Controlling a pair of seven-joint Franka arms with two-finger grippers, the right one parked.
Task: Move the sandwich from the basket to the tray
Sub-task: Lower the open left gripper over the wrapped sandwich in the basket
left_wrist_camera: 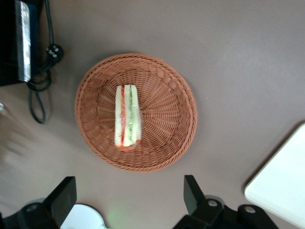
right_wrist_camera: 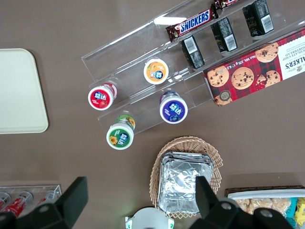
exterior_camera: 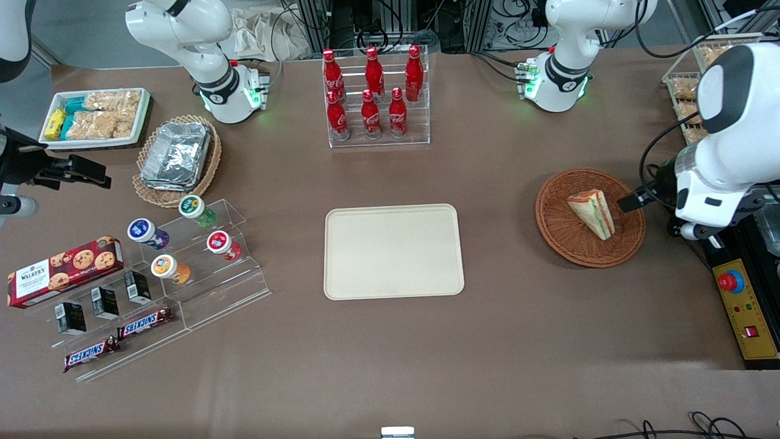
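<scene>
the sandwich [exterior_camera: 592, 213] lay on its side in the basket [exterior_camera: 560, 231], about at its middle, with the striped filling edge turned up and the wrist camera looking down on that edge [left_wrist_camera: 127, 117]. the basket [left_wrist_camera: 176, 114] sat on the brown counter [exterior_camera: 499, 341] toward the working arm's end, well apart from the tray [exterior_camera: 393, 251], which lay flat and bare near the middle of the counter; a corner of the tray [left_wrist_camera: 281, 188] showed in the wrist view. the gripper [left_wrist_camera: 129, 198] hung above the counter just beside the basket's rim, clear of the sandwich, with its two fingers [left_wrist_camera: 64, 193] spread wide and nothing between them. in the front view the gripper [exterior_camera: 634, 200] showed as a dark tip at the basket's edge, on the side toward the working arm. farther from the front camera than the tray stood a clear rack of red bottles [exterior_camera: 373, 91]. toward the parked arm's end lay a paler wicker basket with foil containers [exterior_camera: 177, 155] and a clear stepped stand with small jars [exterior_camera: 183, 244].
</scene>
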